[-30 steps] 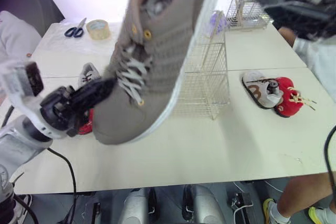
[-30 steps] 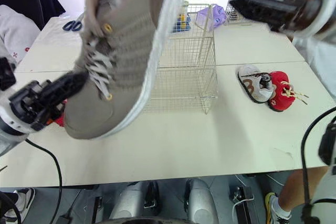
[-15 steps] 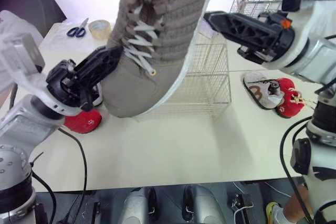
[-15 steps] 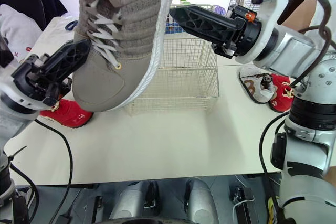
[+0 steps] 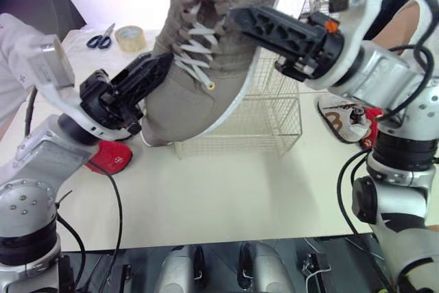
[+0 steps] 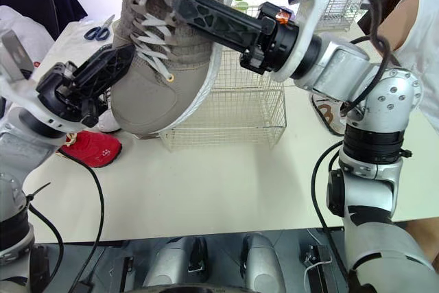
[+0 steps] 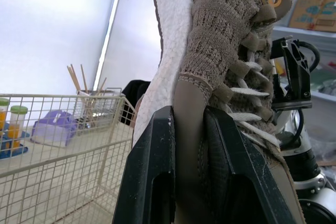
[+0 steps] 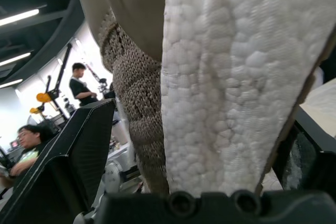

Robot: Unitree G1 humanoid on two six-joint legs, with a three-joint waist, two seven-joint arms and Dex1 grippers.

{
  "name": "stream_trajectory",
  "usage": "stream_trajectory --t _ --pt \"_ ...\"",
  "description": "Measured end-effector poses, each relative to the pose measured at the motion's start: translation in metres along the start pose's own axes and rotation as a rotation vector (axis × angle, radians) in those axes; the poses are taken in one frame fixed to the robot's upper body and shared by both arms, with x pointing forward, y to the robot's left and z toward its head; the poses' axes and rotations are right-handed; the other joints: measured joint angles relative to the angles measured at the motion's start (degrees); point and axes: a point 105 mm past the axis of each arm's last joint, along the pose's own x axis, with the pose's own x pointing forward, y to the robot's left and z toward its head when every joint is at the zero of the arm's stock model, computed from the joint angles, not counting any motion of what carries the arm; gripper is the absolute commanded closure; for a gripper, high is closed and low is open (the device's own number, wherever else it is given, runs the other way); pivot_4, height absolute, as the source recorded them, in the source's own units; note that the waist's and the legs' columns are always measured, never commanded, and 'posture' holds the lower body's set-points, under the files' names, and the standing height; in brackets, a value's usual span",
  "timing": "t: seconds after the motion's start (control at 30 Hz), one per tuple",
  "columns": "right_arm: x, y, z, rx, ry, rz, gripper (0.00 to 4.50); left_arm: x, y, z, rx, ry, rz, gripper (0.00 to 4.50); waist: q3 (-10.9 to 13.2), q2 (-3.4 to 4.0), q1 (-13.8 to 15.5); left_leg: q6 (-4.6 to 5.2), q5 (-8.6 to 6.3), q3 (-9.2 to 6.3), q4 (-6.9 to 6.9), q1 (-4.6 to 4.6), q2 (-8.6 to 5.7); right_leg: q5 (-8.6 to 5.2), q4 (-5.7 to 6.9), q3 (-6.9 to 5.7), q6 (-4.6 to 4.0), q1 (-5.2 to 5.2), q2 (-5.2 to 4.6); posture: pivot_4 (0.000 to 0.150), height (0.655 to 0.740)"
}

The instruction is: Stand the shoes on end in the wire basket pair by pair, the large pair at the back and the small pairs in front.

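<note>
— What's closest to us?

— The left gripper [image 7: 188, 116]. Its flat black fingers [image 7: 155, 166] are clamped on the toe end of the large shoe [image 5: 206, 87], with a fold of the upper squeezed between them.

— Where is the shoe, then?

— Up in the air over the left half of the table [image 5: 240, 190], on the near side of the wire basket [image 5: 274, 111] and not in it. The toe is lowest and the heel is tipped upward. It has a taupe ribbed knit upper with pale flat laces, brass eyelets and a pebbly white foam sole [image 8: 226, 77].

— And the right gripper [image 8: 207, 129]?

— Its jaws are spread wide and straddle the shoe sole-first. One latticed black finger [image 8: 73, 166] stands clear of the knit, so it isn't squeezing.

— What's on the table itself?

— A small rounded red shoe [image 5: 110, 159] lies near the left edge, under the left arm. The basket stands mid-table, a boxy grid of thin cream wire. By the right edge a small white and brown shoe [image 5: 334, 109] lies just beside another red one [image 5: 365, 118], which the right arm partly hides.

— Farther back?

— Blue-handled scissors [image 5: 99, 36] and a roll of tan tape [image 5: 129, 38] are at the far-left corner. Toward the far edge there's a wire rack [image 7: 97, 106] with thin sticks poking up. A person in a white sleeve [image 6: 425, 53] stands past the far-right corner.
</note>
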Motion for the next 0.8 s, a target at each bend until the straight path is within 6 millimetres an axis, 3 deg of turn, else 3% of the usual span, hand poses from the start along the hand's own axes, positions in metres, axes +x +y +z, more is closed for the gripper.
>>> stream_trajectory --t 0.1,0.17,0.23,0.27,0.33,0.43,0.53,0.6,0.73,0.8 --pt "0.0 -0.003 0.001 -0.005 -0.003 -0.024 2.39 0.0 -0.001 -0.002 0.001 0.004 -0.004 3.77 0.0 0.0 -0.06 0.0 0.0 0.0 0.0 0.0 0.0 0.0 -0.01 0.0 0.0 0.0 0.0 0.15 0.74" --pt "0.0 -0.003 0.0 -0.007 -0.001 -0.028 2.86 -0.001 -0.001 -0.003 -0.002 0.007 -0.005 3.77 0.0 0.0 -0.12 0.0 0.0 0.0 0.0 0.01 0.02 0.0 0.0 0.0 0.0 0.0 0.02 0.15 0.74" --pt "0.0 -0.004 0.0 -0.007 0.002 -0.029 2.89 -0.002 -0.001 -0.003 0.0 0.012 -0.006 3.77 0.0 0.0 -0.13 0.0 0.0 0.0 0.0 0.01 0.03 0.0 0.0 0.0 0.0 -0.01 0.03 0.15 0.74" --pt "0.0 -0.004 0.0 -0.009 0.003 -0.028 2.89 -0.002 -0.001 -0.004 0.003 0.018 -0.007 3.49 0.0 0.0 -0.13 0.0 0.0 0.0 0.0 0.01 0.03 0.0 0.0 0.0 0.0 -0.01 0.03 0.15 0.74" --pt "0.001 -0.005 0.001 -0.045 0.013 -0.03 2.89 -0.004 0.001 -0.004 0.011 0.045 -0.005 2.83 0.0 0.0 -0.11 0.0 0.0 0.0 0.0 0.0 0.02 0.0 0.0 0.0 0.0 -0.01 0.03 0.15 0.74" --pt "-0.002 -0.006 0.015 -0.184 -0.038 0.016 2.89 -0.006 0.008 -0.007 0.072 0.13 0.019 1.44 0.0 0.0 0.06 0.02 -0.02 -0.01 -0.01 -0.02 0.01 -0.01 -0.06 -0.08 0.01 -0.01 0.03 0.15 0.74" --pt "-0.011 -0.023 0.03 -0.306 -0.014 0.033 2.89 -0.013 0.011 -0.009 0.137 0.242 0.021 1.44 0.03 0.04 -0.22 0.08 -0.05 0.13 -0.02 -0.02 -0.01 0.0 -0.08 -0.01 0.02 -0.08 0.01 0.15 0.74" --pt "-0.018 -0.04 0.056 -0.411 -0.019 -0.012 2.89 -0.023 0.014 -0.008 0.155 0.327 0.029 1.44 0.05 0.03 -0.37 0.06 -0.04 0.18 -0.08 -0.04 0.01 -0.01 -0.06 0.05 0.02 -0.19 0.03 0.15 0.74" --pt "-0.026 -0.056 0.103 -0.553 -0.103 0.015 2.89 -0.034 0.012 0.006 0.211 0.41 0.028 1.44 0.11 0.1 -0.67 -0.06 0.02 0.29 -0.29 -0.04 0.08 -0.02 -0.07 0.13 0.01 -0.36 0.11 0.15 0.74" --pt "-0.03 -0.061 0.115 -0.624 -0.118 0.001 2.89 -0.036 0.01 0.012 0.23 0.411 0.028 1.44 0.11 0.1 -0.66 -0.07 0.03 0.31 -0.35 -0.04 0.09 -0.03 -0.11 0.15 0.02 -0.36 0.11 0.15 0.74"
